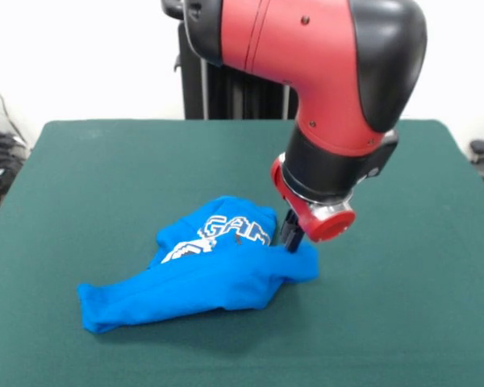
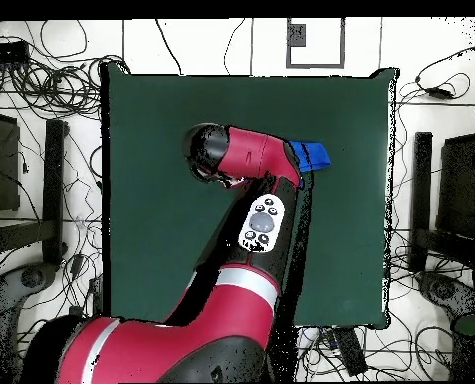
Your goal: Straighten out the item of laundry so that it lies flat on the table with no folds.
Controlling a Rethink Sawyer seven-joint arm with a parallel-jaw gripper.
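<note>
- Bare green table (image 1: pixel 403 322) is seen along the near edge and on both sides.
- The blue garment (image 1: pixel 202 278) lies bunched near the table's middle, folded over itself, white lettering partly shown, one end trailing toward the near left.
- The gripper (image 1: pixel 290 240) is pressed into the garment's right edge; whether it grips cannot be told.
- Open felt extends to the far edge.

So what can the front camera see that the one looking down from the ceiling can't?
Only the front view shows the white block lettering on the small bright blue soft fabric garment, its crumpled, folded shape, and the gripper touching its edge. Only the overhead view shows the long forearm of the red and black arm, covering most of the garment, and tangled cables on the floor. Both show the dark green felt-like table and some blue fabric.
</note>
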